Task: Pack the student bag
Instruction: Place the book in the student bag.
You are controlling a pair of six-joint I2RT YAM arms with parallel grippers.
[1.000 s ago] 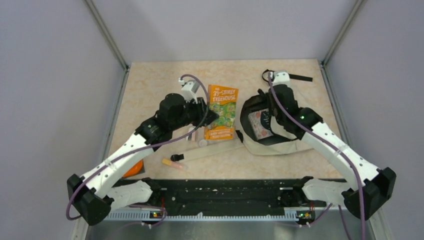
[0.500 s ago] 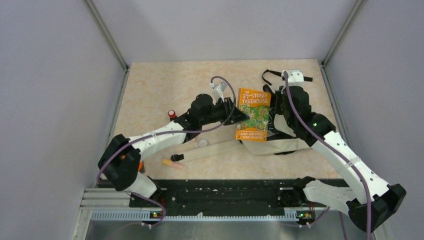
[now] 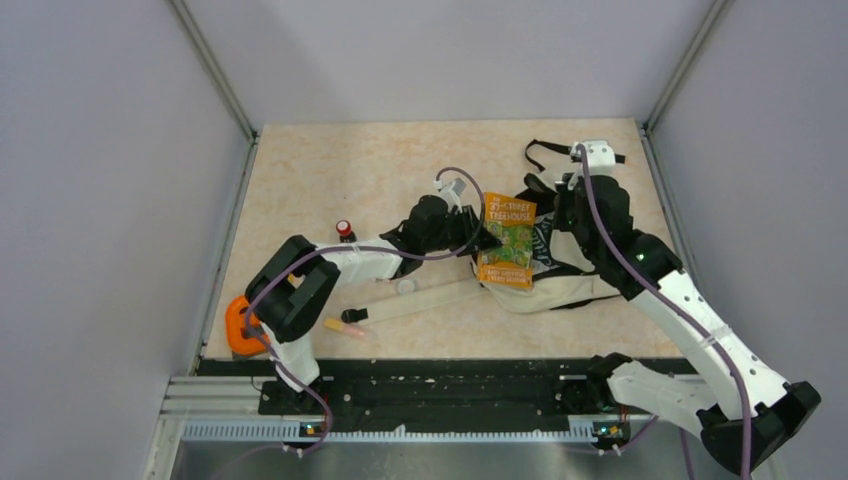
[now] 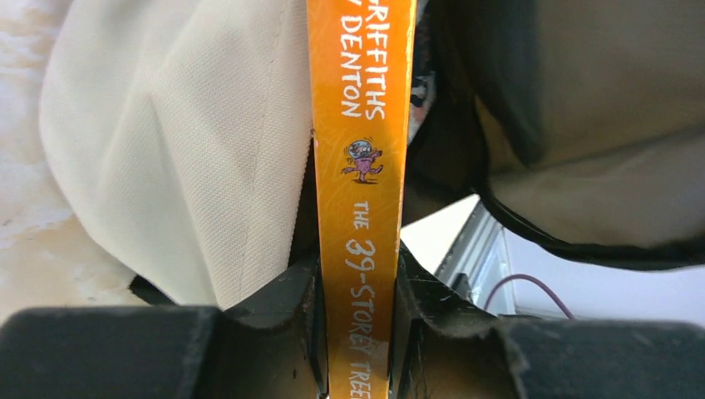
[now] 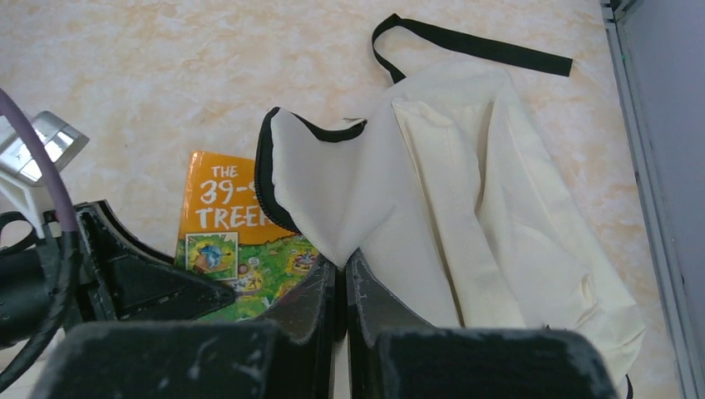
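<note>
The student bag (image 3: 572,291) lay slumped on the right half of the table (image 3: 330,170), its black-lined mouth turned toward the left arm. The right gripper (image 5: 341,274) was pinched shut on a fold of the cream fabric just behind the black-edged rim, holding that lip up off the tabletop. The left gripper (image 4: 357,287) was clamped across the spine of an orange paperback (image 3: 507,240), which was held roughly flat at the opening, its leading end between the cream flap and the dark lining. How far in it reached could not be made out. The bag looked soft and limp, likely to sag shut wherever it was not held, so the bound rim beside the zipper seemed the soundest place to grip; loose cloth farther back would probably only bunch. One long beige strap (image 3: 430,298) trailed across the table toward the arms' bases, and a black strap (image 5: 474,46) lay at the far side, either of which could snag. The book appeared stiff and light.
</note>
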